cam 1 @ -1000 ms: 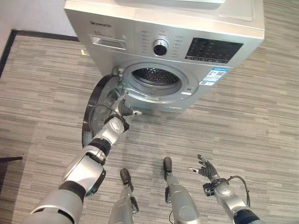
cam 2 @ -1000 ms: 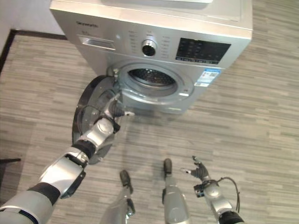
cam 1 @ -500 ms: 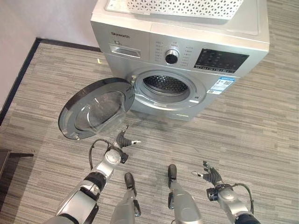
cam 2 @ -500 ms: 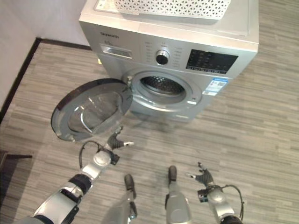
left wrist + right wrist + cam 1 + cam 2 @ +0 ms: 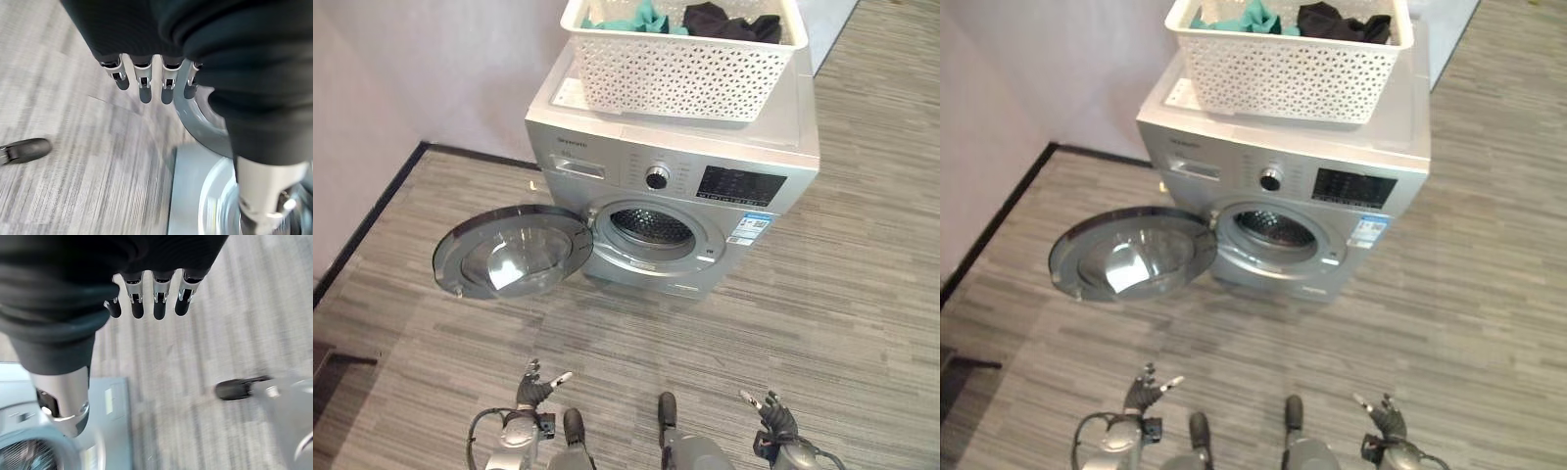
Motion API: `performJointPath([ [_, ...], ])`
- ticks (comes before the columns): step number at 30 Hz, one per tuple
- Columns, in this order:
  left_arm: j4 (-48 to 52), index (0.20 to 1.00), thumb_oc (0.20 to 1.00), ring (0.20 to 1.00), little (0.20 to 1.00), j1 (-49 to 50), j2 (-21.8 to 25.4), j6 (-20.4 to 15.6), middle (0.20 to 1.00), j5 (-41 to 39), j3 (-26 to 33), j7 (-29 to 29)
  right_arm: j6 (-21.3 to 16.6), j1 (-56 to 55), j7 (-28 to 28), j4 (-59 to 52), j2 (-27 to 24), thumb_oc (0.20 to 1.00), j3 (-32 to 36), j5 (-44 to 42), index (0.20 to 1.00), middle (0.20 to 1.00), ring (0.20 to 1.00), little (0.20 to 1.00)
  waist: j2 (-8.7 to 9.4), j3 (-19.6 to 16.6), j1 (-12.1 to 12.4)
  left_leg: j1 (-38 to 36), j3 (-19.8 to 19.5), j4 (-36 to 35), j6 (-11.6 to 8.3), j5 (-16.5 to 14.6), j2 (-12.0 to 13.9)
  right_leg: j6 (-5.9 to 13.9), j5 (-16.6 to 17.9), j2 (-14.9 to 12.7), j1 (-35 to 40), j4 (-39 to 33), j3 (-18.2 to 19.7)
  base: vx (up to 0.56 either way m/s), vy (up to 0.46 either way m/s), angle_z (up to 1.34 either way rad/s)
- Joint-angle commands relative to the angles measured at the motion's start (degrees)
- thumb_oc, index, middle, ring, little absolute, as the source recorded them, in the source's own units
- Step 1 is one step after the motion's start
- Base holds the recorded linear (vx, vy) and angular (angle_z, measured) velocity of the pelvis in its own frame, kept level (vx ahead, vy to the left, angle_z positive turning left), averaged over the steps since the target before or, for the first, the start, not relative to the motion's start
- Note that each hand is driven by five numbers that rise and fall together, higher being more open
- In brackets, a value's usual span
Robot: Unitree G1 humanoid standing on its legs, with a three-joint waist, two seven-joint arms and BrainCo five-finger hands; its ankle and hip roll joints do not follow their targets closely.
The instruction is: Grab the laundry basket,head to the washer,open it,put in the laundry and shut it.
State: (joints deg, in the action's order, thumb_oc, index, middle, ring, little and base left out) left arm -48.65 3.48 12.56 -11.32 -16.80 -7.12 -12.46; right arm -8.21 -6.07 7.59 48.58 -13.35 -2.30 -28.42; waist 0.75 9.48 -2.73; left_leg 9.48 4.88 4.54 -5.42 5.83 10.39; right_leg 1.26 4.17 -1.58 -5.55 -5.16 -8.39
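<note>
A white perforated laundry basket (image 5: 680, 69) stands on top of the silver front-loading washer (image 5: 705, 186), with teal laundry (image 5: 631, 17) and black laundry (image 5: 724, 20) in it. The washer's round door (image 5: 509, 252) hangs wide open to the left, baring the drum opening (image 5: 651, 227). My left hand (image 5: 536, 384) hovers low over the floor, well short of the door, fingers straight and empty. My right hand (image 5: 771, 414) is at the bottom right, also open and empty. The left wrist view shows straight fingers (image 5: 145, 85) over the floor; the right wrist view shows the same (image 5: 146, 298).
Grey striped carpet (image 5: 842, 284) surrounds the washer. A pale wall with a dark skirting board (image 5: 372, 220) runs along the left and behind the machine.
The camera has pulled back and up, bringing the basket on the washer into view. My left hand has drawn away from the open door and dropped low; the right hand sits slightly higher.
</note>
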Motion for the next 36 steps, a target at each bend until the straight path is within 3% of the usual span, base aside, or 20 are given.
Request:
performJointPath([
  [1,-2.28,1.000,1.000,1.000,1.000,-3.15,0.60,-1.68,1.000,-3.06,-0.47,0.47,-1.75,0.70,2.55,-5.76,-2.10,1.000,0.58,-0.41,1.000,1.000,1.000,1.000,1.90,3.39,1.49,5.47,-1.68,20.09,1.10,-3.41,0.57,-0.19,-7.59,-0.07,4.66,0.16,1.88,0.07,-0.051,0.34],
  [3,-3.36,1.000,1.000,1.000,1.000,-3.49,0.27,-1.58,1.000,-2.37,-1.02,0.01,-1.71,0.97,3.20,-5.83,-2.18,1.000,0.50,-0.42,1.000,1.000,1.000,1.000,1.57,3.49,1.57,5.74,0.68,19.37,1.17,-4.36,1.03,-0.15,-8.32,-0.23,5.46,0.16,1.09,0.07,0.032,0.49],
  [6,-6.20,1.000,1.000,1.000,1.000,-4.82,-0.11,-0.51,1.000,1.08,-2.87,-0.92,-1.75,2.26,5.14,-7.54,-2.14,1.000,0.25,-0.60,1.000,1.000,1.000,1.000,1.99,2.67,1.41,8.53,7.75,13.28,1.23,-6.39,-0.04,0.51,-9.31,-1.62,5.71,0.16,-0.99,0.08,0.121,0.34],
  [8,-7.79,1.000,1.000,1.000,1.000,-6.02,-0.15,0.31,1.000,3.88,-4.08,-2.11,-1.71,3.62,5.95,-8.15,-1.95,1.000,-0.74,-0.28,1.000,1.000,1.000,1.000,2.00,2.31,1.45,10.49,10.95,9.44,0.49,-4.40,-0.58,0.92,-10.21,-1.75,6.18,0.16,-2.49,0.12,0.167,0.55],
  [10,-7.75,1.000,1.000,1.000,1.000,-6.20,-0.46,0.88,1.000,4.34,-4.33,-3.12,-1.69,4.84,6.17,-7.68,-1.73,1.000,-1.61,0.02,1.000,1.000,1.000,1.000,1.75,2.16,1.99,10.30,11.23,7.03,-0.06,-3.21,-0.71,1.55,-11.44,-1.89,7.98,0.16,-3.86,0.21,0.211,0.39],
  [12,-7.93,1.000,1.000,1.000,1.000,-5.69,-0.55,0.87,1.000,4.15,-4.15,-3.48,-1.55,5.01,6.24,-6.99,-0.95,1.000,-1.99,0.18,1.000,1.000,1.000,1.000,2.03,1.56,2.47,9.58,10.36,8.23,0.88,-4.65,-1.60,2.28,-12.34,-2.82,10.88,1.18,-4.91,0.31,0.227,0.01],
  [13,-7.93,1.000,1.000,1.000,1.000,-5.38,-0.48,1.16,1.000,3.75,-4.18,-3.28,-1.60,4.77,6.23,-6.88,-0.36,1.000,-1.68,-0.07,1.000,1.000,1.000,1.000,2.30,1.14,2.65,8.98,9.93,8.49,1.72,-5.55,-2.65,2.54,-12.78,-3.67,11.53,3.61,-5.23,0.48,0.381,0.00],
  [15,-6.97,1.000,1.000,1.000,1.000,-5.37,0.56,2.28,1.000,3.34,-4.01,-2.34,-1.22,4.99,5.21,-6.98,1.17,1.000,-1.65,-1.17,1.000,1.000,1.000,1.000,2.76,0.41,3.28,4.40,9.43,6.44,4.88,-8.28,-5.84,3.32,-14.72,-5.70,8.87,19.91,-5.79,0.41,0.386,0.05],
  [16,-6.94,1.000,1.000,1.000,1.000,-5.36,0.58,2.30,1.000,3.34,-4.00,-2.34,-1.22,5.00,5.21,-6.97,1.19,1.000,-1.66,-1.17,1.000,1.000,1.000,1.000,2.86,0.39,3.30,4.39,9.50,6.39,4.95,-8.31,-5.97,3.40,-14.91,-5.88,8.69,20.26,-5.73,0.18,0.239,0.05],
  [19,-6.04,1.000,1.000,1.000,1.000,-6.46,1.87,3.08,1.000,5.67,-4.63,-2.84,-1.01,6.95,4.70,-6.96,2.06,1.000,-2.70,-1.53,1.000,1.000,1.000,1.000,2.70,2.25,2.27,1.16,8.17,6.51,8.82,-11.72,-9.33,6.34,-8.10,-9.11,0.49,39.95,-2.89,0.17,0.283,0.29],
  [21,-6.30,1.000,1.000,1.000,1.000,-6.82,2.04,3.14,1.000,5.80,-4.44,-3.28,-1.22,7.12,4.79,-8.03,2.58,1.000,-2.75,-1.90,1.000,1.000,1.000,1.000,1.71,2.69,2.07,-1.24,7.50,5.23,9.76,-12.34,-9.81,6.18,-7.21,-11.21,-3.01,43.89,-3.01,0.20,0.175,0.38],
  [23,-6.79,1.000,1.000,1.000,1.000,-7.05,2.09,3.02,1.000,5.66,-4.13,-3.36,-1.72,7.09,5.26,-8.31,2.65,1.000,-1.55,-3.44,1.000,1.000,1.000,1.000,0.69,2.62,1.77,-2.99,6.12,3.48,9.16,-12.13,-9.98,5.17,-9.52,-12.20,-4.09,37.23,-4.03,0.23,0.034,0.39],
  [25,-7.30,1.000,1.000,1.000,1.000,-7.20,1.81,2.88,1.000,6.26,-4.20,-3.20,-2.21,7.19,6.89,-5.67,2.42,1.000,2.62,-6.65,1.000,1.000,1.000,1.000,-0.40,2.22,0.88,-3.52,4.43,2.68,8.26,-12.09,-9.74,5.60,-6.63,-13.62,-4.89,21.79,-2.39,0.16,-0.065,0.40],
  [26,-7.30,1.000,1.000,1.000,1.000,-7.20,1.79,2.88,1.000,6.26,-4.21,-3.20,-2.22,7.20,6.88,-5.65,2.40,1.000,2.64,-6.66,1.000,1.000,1.000,1.000,-0.49,2.30,0.86,-3.60,4.38,2.69,8.25,-12.12,-9.67,5.60,-6.50,-13.53,-4.64,21.52,-2.49,0.12,-0.069,0.52],
  [28,-7.74,1.000,1.000,1.000,1.000,-7.37,1.67,2.82,1.000,6.98,-4.24,-3.14,-2.18,7.31,8.45,-3.78,2.04,1.000,6.08,-7.40,1.000,1.000,1.000,1.000,-0.04,2.25,0.39,-4.26,3.43,2.75,7.67,-13.07,-10.22,7.51,-1.53,-15.39,-4.45,11.27,-0.21,0.14,-0.087,0.35],
  [31,-8.64,1.000,1.000,1.000,1.000,-7.17,1.65,3.11,1.000,8.40,-4.16,-3.22,-3.56,7.74,11.06,-1.62,1.22,1.000,12.84,-11.33,1.000,1.000,1.000,1.000,0.63,2.12,-0.15,-5.21,2.48,3.20,7.11,-14.37,-10.66,9.39,2.91,-16.78,-5.59,5.91,2.06,0.17,-0.125,0.27],
  [33,-9.37,1.000,1.000,1.000,1.000,-6.94,1.71,4.01,1.000,9.05,-4.02,-2.99,-6.07,6.99,14.02,-1.23,0.70,1.000,20.68,-18.34,1.000,1.000,1.000,1.000,2.27,1.12,-0.43,-5.68,1.03,4.20,6.54,-15.54,-11.77,10.73,5.43,-17.19,-3.69,5.29,2.83,0.28,-0.263,0.53],
  [36,-12.50,1.000,1.000,1.000,1.000,-5.73,1.13,4.88,1.000,8.67,-1.35,-2.89,-7.90,6.28,17.39,-8.41,-1.96,1.000,24.78,-16.93,1.000,1.000,1.000,1.000,3.00,-1.92,-0.22,-7.63,0.29,3.16,5.35,-15.96,-10.58,11.31,5.42,-15.84,-2.13,5.01,1.72,0.24,-0.250,0.54],
])
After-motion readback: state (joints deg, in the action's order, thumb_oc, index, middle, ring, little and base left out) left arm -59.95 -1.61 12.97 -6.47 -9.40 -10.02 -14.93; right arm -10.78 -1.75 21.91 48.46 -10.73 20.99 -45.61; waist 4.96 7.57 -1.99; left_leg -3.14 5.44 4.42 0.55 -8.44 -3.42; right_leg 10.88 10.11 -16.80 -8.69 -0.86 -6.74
